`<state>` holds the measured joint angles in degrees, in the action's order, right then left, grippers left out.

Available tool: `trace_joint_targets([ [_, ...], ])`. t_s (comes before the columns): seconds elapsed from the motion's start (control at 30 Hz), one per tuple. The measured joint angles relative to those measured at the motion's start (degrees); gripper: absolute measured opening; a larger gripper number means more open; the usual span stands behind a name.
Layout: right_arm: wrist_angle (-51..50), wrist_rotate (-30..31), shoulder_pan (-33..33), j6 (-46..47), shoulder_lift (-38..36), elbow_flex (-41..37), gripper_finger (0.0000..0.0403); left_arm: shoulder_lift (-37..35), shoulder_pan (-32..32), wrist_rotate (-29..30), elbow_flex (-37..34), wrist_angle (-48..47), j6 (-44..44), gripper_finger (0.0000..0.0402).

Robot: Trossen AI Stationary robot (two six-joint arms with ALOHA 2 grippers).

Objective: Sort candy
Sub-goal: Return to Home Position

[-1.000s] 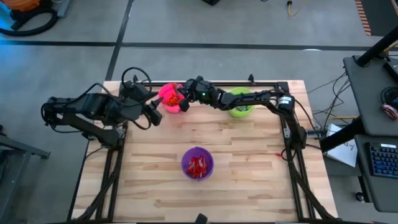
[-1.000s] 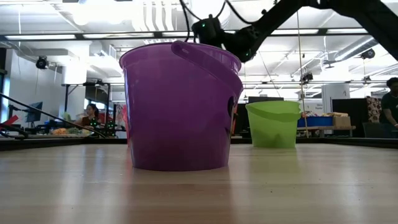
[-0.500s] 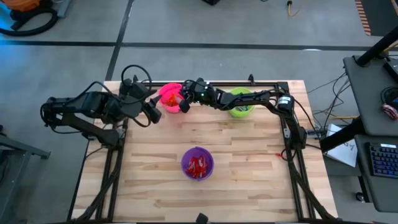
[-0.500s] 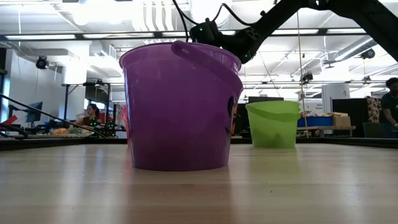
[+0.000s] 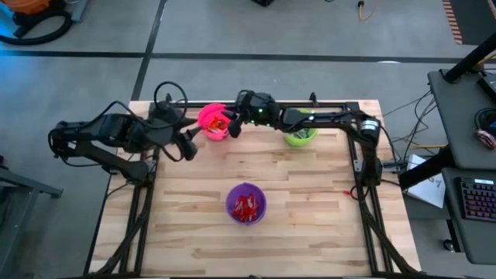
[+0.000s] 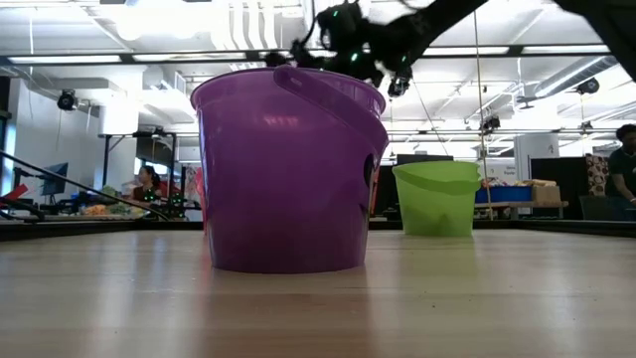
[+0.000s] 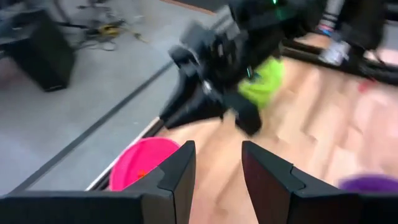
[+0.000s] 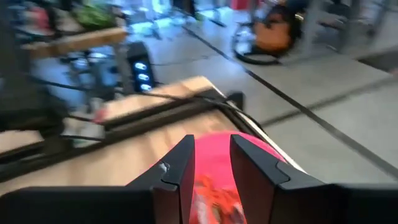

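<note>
Three cups stand on the wooden table [image 5: 310, 225]: a pink cup [image 5: 209, 122] at the far edge holding red and orange candy [image 8: 214, 198], a green cup [image 5: 301, 132] to its right, and a purple cup [image 5: 246, 204] near the middle holding red candy [image 5: 246, 206]. My right gripper [image 5: 232, 125] hangs open and empty above the pink cup's right rim [image 8: 249, 146]. My left gripper [image 5: 191, 141] is open and empty just left of the pink cup, raised off the table and pointing toward the right arm [image 7: 211, 74].
A small red thing [image 5: 346, 191] lies near the table's right edge. Bare wood lies between the purple cup and the two far cups. The low view is mostly filled by the purple cup [image 6: 288, 169], with the green cup [image 6: 437, 199] behind it.
My right gripper has risen from low over the pink cup to well above its rim and has drawn back slightly toward the table's right. The cups have stayed where they were.
</note>
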<state>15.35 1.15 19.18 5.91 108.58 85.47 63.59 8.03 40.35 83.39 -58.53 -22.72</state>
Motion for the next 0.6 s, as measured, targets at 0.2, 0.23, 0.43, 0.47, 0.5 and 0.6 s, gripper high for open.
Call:
trace_joint_targets([
  [0.2, 2.3, -6.1, -0.8, -3.2, -7.1, -5.2, 0.008, -8.9, 0.0, -8.8, -9.1, 8.1, 8.4, 0.0088],
  [0.23, 3.3, -6.1, -0.8, -3.6, -8.5, -7.0, 0.0076, -11.5, 0.0, -10.5, -12.0, 11.6, 9.8, 0.0075],
  [0.43, 4.5, -5.2, -1.0, 1.6, -16.0, -16.8, 0.0054, -25.0, 0.0, -10.0, -28.3, 24.7, 7.8, 0.0006],
  [0.47, 4.1, -5.2, -1.0, 3.4, -17.3, -17.9, 0.0053, -26.4, 0.0, -9.1, -30.3, 25.0, 5.1, 0.0004],
  [0.5, 4.1, -5.2, -1.0, 5.2, -18.3, -18.8, 0.0052, -27.6, -0.1, -8.3, -32.1, 25.4, 2.7, 0.0006],
  [0.6, 4.1, -5.2, -1.0, 15.6, -21.2, -21.1, 0.0054, -30.6, 0.0, -8.3, -36.9, 27.1, -4.0, 0.0018],
])
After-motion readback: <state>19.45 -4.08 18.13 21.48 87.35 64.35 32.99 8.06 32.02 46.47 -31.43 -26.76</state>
